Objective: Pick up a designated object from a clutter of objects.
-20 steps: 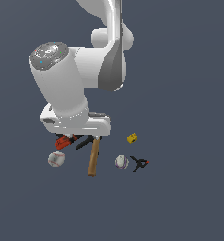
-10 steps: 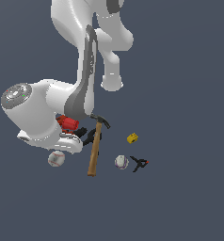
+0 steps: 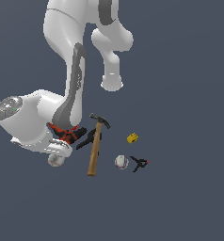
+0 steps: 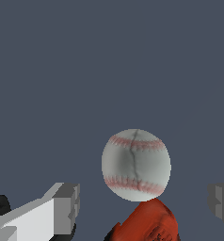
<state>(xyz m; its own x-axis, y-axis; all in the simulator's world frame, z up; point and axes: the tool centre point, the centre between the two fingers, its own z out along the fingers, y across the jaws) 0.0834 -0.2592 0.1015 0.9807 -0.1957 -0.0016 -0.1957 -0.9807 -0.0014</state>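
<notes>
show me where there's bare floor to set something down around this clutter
Free: the floor beyond the yellow block and small clamp toward the exterior view's right, and below the hammer. Crowded: between hammer and baseball, where drill and arm sit.

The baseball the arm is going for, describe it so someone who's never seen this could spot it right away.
Find the big white arm at the exterior view's left; the baseball peeks out just under it, beside the red-and-black drill. Unlike the other whitish ball right of the hammer, it has red stitching, plain in the wrist view between the gripper fingers.
</notes>
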